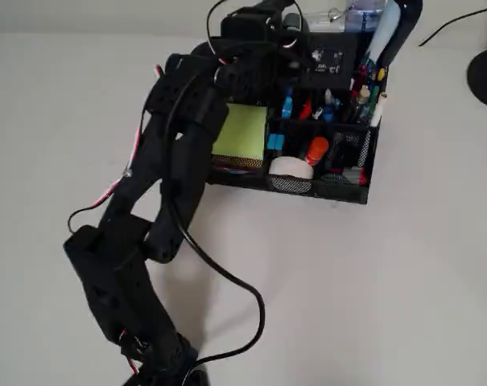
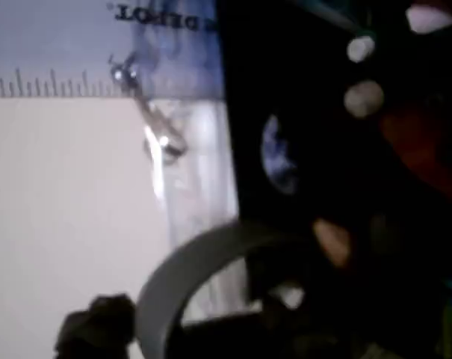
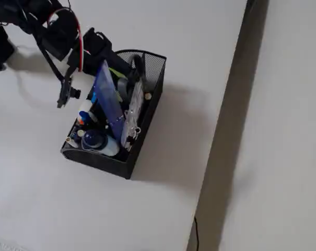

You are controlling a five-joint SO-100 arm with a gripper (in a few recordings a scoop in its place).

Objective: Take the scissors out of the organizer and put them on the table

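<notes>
The gripper (image 3: 127, 78) reaches into the organizer (image 1: 340, 186) toward the scissors (image 2: 184, 280) handle; whether its jaws are clenched cannot be told.

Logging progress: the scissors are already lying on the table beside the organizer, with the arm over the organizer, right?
Not quite: the scissors are in the organizer in the fixed view, handles up, not on the table. The arm is over the organizer.

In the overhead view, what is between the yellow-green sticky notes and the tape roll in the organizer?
Only a mesh divider of the organizer separates the sticky notes from the tape roll.
</notes>
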